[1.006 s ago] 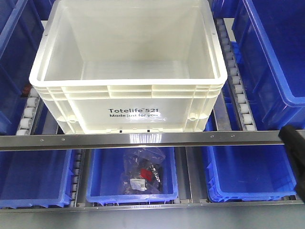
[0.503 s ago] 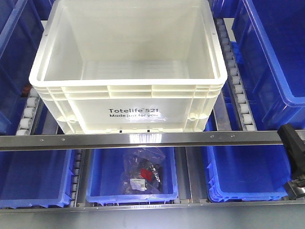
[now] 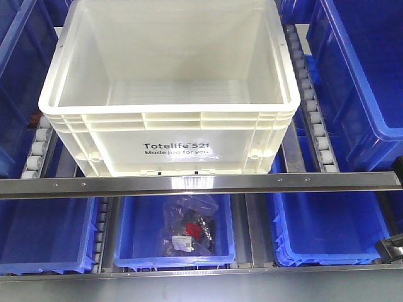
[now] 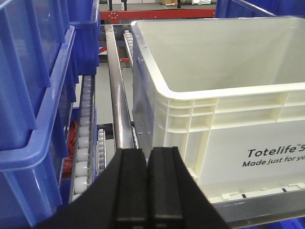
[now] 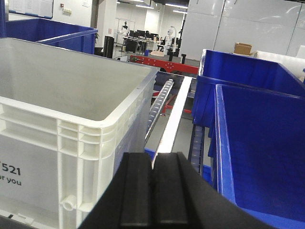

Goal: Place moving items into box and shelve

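Observation:
The box (image 3: 170,135) is a large white tote printed "Totelife 521", standing on the upper shelf rollers; what shows of its inside is bare. The moving items are out of view in every frame. In the left wrist view my left gripper (image 4: 148,151) is shut on nothing, low in front of the box's (image 4: 228,129) left front corner. My right gripper (image 5: 153,155) is also shut on nothing, just off the right front corner of the box (image 5: 47,138). Neither gripper's fingers appear in the front view.
Blue bins flank the box, at the right (image 3: 352,69) and the left (image 4: 28,119). A steel rail (image 3: 189,184) runs across the shelf front. Below it, a blue bin (image 3: 135,242) holds a clear bag (image 3: 187,229) of dark and red items. Roller tracks (image 3: 315,119) line the shelf.
The black part of the right arm at the right edge of the front view has moved partly out of sight; some of it still shows at the right edge and the lower right corner.

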{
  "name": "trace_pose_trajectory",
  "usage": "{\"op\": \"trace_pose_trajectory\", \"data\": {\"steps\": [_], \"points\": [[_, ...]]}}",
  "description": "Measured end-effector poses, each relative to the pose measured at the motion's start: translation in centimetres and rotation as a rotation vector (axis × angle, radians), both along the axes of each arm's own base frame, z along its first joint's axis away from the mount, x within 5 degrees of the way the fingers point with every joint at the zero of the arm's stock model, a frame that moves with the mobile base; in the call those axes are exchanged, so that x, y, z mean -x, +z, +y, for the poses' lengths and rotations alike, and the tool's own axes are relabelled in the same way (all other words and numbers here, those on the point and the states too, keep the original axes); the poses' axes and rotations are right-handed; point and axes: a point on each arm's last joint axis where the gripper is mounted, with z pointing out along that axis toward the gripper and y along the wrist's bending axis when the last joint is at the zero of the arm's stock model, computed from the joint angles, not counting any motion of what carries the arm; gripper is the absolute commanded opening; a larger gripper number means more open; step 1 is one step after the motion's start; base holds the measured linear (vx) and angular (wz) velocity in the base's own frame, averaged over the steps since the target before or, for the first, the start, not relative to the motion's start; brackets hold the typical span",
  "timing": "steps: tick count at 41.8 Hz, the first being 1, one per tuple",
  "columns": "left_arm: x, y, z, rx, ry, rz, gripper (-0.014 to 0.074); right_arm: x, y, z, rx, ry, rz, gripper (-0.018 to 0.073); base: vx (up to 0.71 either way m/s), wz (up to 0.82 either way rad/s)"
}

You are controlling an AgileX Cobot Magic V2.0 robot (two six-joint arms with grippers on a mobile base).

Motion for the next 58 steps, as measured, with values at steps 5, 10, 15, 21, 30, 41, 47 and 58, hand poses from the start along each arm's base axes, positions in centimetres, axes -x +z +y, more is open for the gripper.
{"op": "trace_pose_trajectory", "data": {"steps": [5, 10, 15, 21, 30, 41, 47, 58], "points": [[0.0, 0.0, 0.0, 0.000, 0.000, 0.000, -0.0008, 0.0, 0.0, 0.0, 0.000, 0.000, 0.000, -0.0008, 0.00, 0.00], [0.0, 0.0, 0.0, 0.000, 0.000, 0.000, -0.0008, 0.0, 0.0, 0.0, 0.000, 0.000, 0.000, -0.0008, 0.00, 0.00], [0.0, 0.0, 0.0, 0.000, 0.000, 0.000, -0.0008, 0.0, 0.0, 0.0, -0.001, 0.000, -0.002, -0.0008, 0.00, 0.00], [0.0, 0.0, 0.0, 0.000, 0.000, 0.000, -0.0008, 0.0, 0.0, 0.0, -0.001, 0.000, -0.003, -0.0008, 0.00, 0.00], [-0.1, 0.0, 0.5, -0.085, 0.050, -0.011, -0.0008, 0.0, 0.0, 0.0, -0.001, 0.000, -0.003, -0.0008, 0.00, 0.00], [0.0, -0.2, 0.6, -0.102, 0.053, 0.003, -0.0008, 0.0, 0.0, 0.0, -0.001, 0.000, -0.003, -0.0008, 0.00, 0.00], [0.5, -1.2, 0.6, -0.104, 0.052, 0.000, -0.0008, 0.0, 0.0, 0.0, -0.001, 0.000, -0.003, -0.0008, 0.00, 0.00], [1.8, -7.5, 0.7, -0.110, 0.043, 0.069, -0.0008, 0.0, 0.1, 0.0, -0.002, 0.000, -0.007, -0.0007, 0.00, 0.00]]}}
